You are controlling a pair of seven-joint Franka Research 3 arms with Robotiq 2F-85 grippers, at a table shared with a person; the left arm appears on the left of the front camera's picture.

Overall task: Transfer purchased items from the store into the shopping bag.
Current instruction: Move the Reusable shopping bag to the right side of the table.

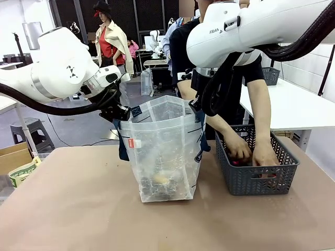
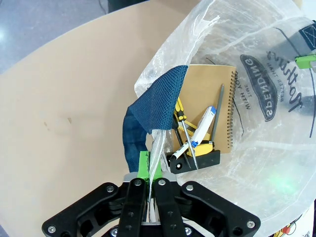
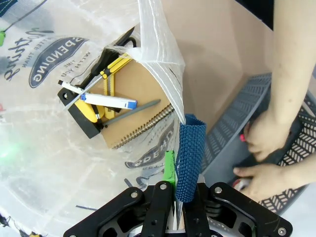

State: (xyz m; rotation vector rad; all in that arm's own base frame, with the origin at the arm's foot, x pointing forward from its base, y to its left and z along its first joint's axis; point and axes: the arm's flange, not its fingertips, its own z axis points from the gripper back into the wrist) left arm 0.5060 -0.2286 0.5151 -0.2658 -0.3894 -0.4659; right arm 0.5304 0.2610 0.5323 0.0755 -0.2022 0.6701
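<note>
The clear shopping bag (image 1: 165, 151) stands upright in the middle of the worktop (image 1: 68, 209), its mouth spread wide between the two arms. The robot's left hand (image 2: 152, 170) is clenched on the bag's left rim, pinching plastic and a navy strap (image 2: 153, 103) together. The right hand (image 3: 177, 190) is clenched the same way on the right rim, with the other navy strap (image 3: 191, 148) hanging from its grip.

At the bottom of the bag lie the purchased items (image 2: 197, 138): a brown spiral notebook (image 2: 207, 94) with a slim grey pen or pencil (image 2: 217, 113), a white-and-blue pen (image 2: 202, 127), yellow-and-black screwdrivers (image 2: 181, 118) and a black block (image 2: 195, 160) on top of it.

Just right of the bag sits a dark grey lattice basket (image 1: 256, 178), and the person's hands (image 1: 238, 149) are down inside it.
</note>
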